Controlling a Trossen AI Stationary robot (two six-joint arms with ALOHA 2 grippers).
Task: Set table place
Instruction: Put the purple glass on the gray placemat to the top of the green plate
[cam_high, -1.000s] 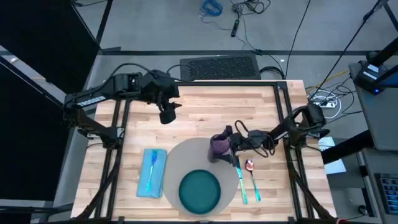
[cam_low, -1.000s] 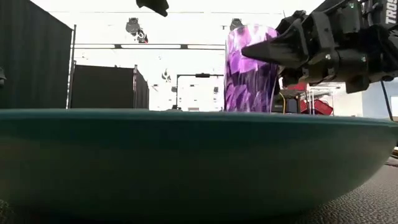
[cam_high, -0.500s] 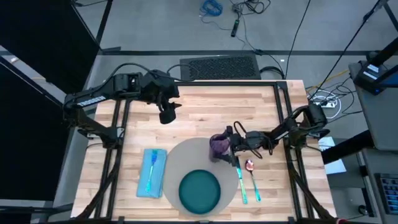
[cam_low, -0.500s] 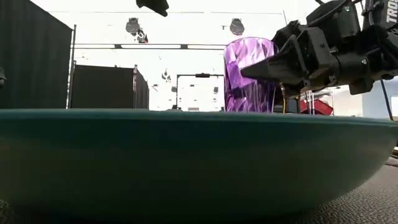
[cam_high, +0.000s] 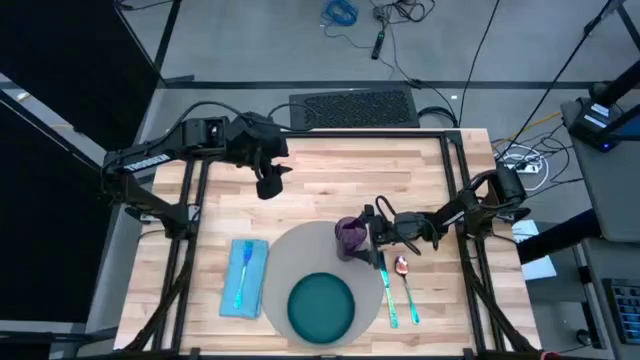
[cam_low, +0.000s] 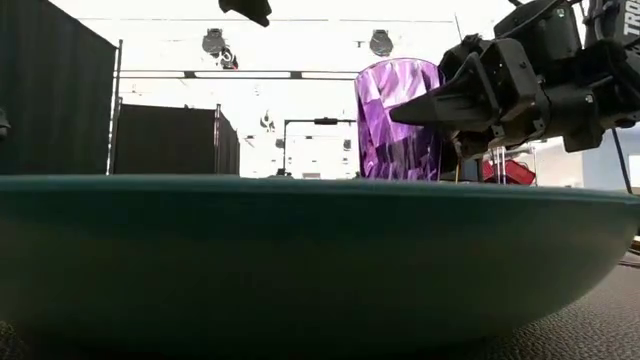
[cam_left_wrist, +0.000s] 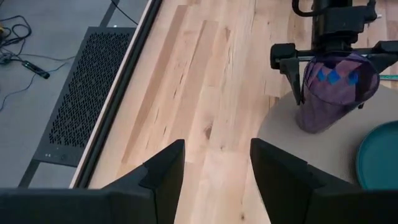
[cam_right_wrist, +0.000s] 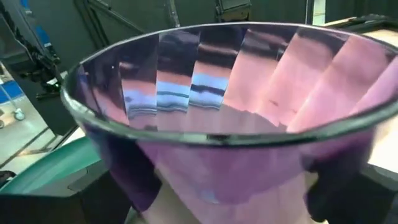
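Observation:
A translucent purple cup (cam_high: 349, 236) stands at the far right rim of the round grey-beige mat (cam_high: 300, 250), with my right gripper (cam_high: 360, 236) shut on it. The teal plate (cam_high: 321, 306) sits on the mat's near part. To the mat's left lies a light-blue napkin (cam_high: 246, 292) with a teal-handled piece of cutlery (cam_high: 242, 268) on it. A knife (cam_high: 386, 290) and a spoon (cam_high: 405, 284) lie to the mat's right. My left gripper (cam_high: 268, 186) hangs open above the far left of the table (cam_high: 330, 180). My right gripper pinches the cup's wall (cam_left_wrist: 314, 87) between its two fingers (cam_left_wrist: 297, 81), one on each opposite side, in its upper part. The fingers come level from the table's right. The cup stands nearly upright, its base (cam_left_wrist: 317, 127) at the mat's far edge.
Bare planks lie between the mat and the table's far edge, below my left gripper (cam_left_wrist: 217, 162). The table's black frame (cam_high: 190, 200) runs along both sides. In the low view the plate's rim (cam_low: 300, 190) hides the cup's lower half.
My right gripper has gone down with the cup and a little toward the table's left. The cup has come lower toward the mat and stands more upright than before.

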